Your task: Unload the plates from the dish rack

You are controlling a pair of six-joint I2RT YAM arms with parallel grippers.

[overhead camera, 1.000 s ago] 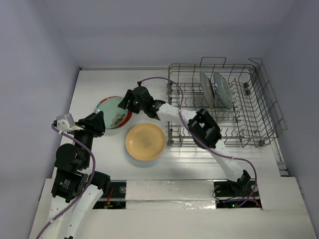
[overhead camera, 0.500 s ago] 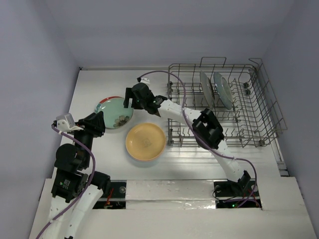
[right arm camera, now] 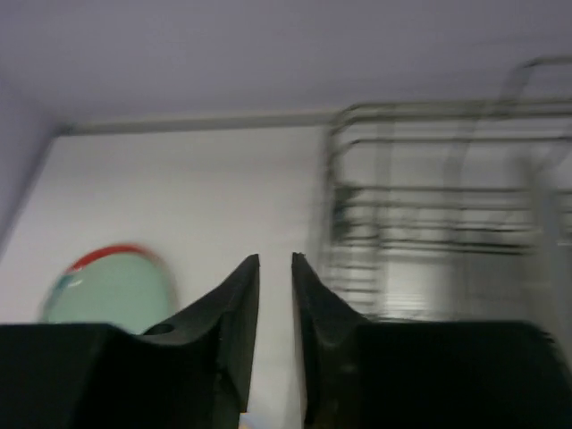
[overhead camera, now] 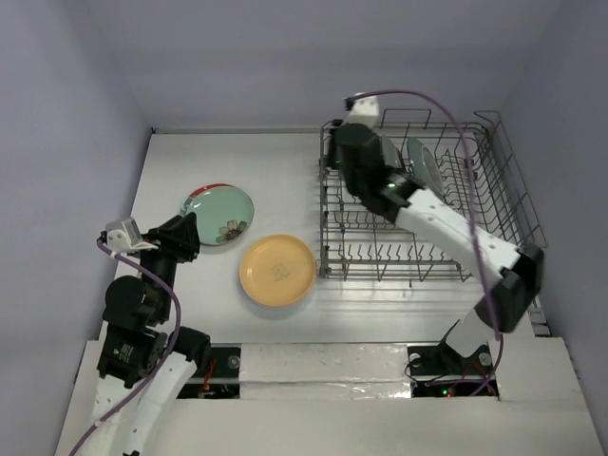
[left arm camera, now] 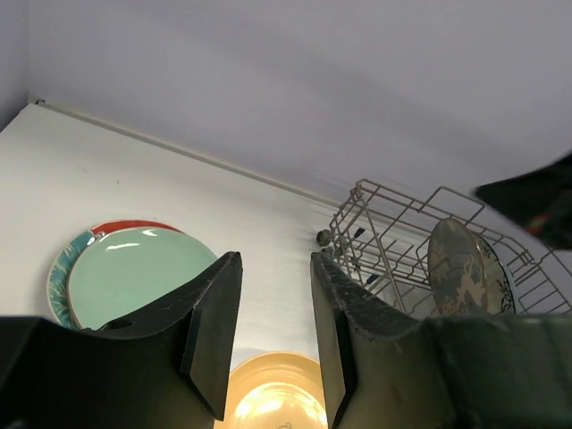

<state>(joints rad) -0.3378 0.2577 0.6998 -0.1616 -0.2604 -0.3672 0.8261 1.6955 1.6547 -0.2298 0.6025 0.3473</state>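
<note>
While the right fingers (right arm camera: 234, 322) hang over the rack (overhead camera: 494, 228) near its left end, parted only slightly and empty, two plates (overhead camera: 425, 171) stand upright inside it. On the bench (overhead camera: 171, 161) a mint plate (overhead camera: 217, 211) lies on what seems a red-rimmed one, with a yellow plate (overhead camera: 276, 270) beside. The left fingers (left arm camera: 210, 326) are partly open, empty.

I read bare table (overhead camera: 275, 161) along far edge, far-left corner | mint green plate (overhead camera: 218, 211), yellow plate (overhead camera: 276, 270) block left-centre | dish rack (overhead camera: 399, 255) fills right side, upright plates (overhead camera: 427, 176) at its far end.
</note>
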